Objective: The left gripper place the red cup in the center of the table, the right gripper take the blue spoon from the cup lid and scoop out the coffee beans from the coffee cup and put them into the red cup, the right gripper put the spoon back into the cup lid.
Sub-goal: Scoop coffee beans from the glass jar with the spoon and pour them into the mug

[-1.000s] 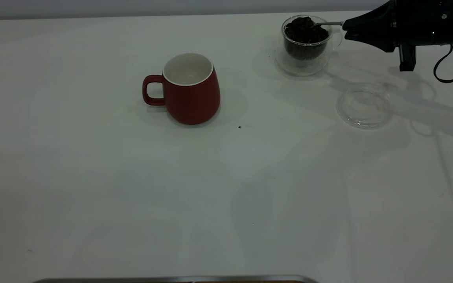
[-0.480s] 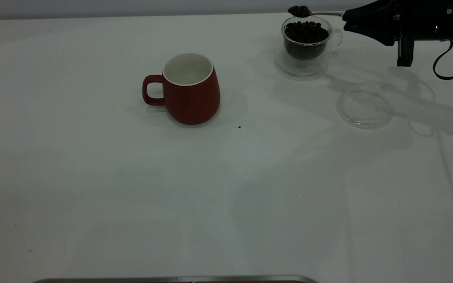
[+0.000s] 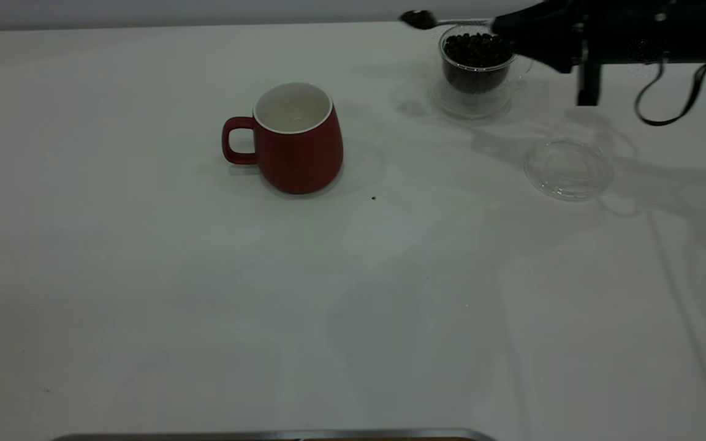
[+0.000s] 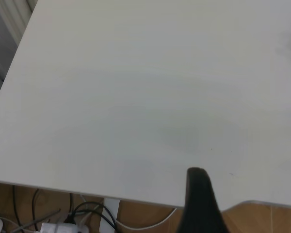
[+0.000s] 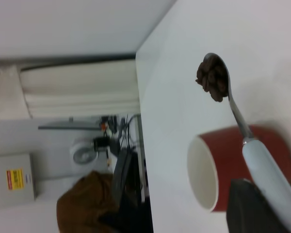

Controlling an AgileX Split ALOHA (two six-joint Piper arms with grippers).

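Blue spoon (image 3: 445,22) loaded, above coffee cup (image 3: 477,70); red cup (image 3: 295,138) apart.

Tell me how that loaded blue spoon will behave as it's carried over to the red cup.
The blue spoon looks stiff, with a metal neck, so it probably won't flex. The coffee beans sit heaped above its shallow bowl, so a tilt or jerk would likely spill some. The right gripper holds the handle close to the neck, but the spoon might pivot in the grip.

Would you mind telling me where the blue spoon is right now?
The right gripper holds the blue spoon in the air at the far right of the table, its bowl heaped with coffee beans just left of the coffee cup.
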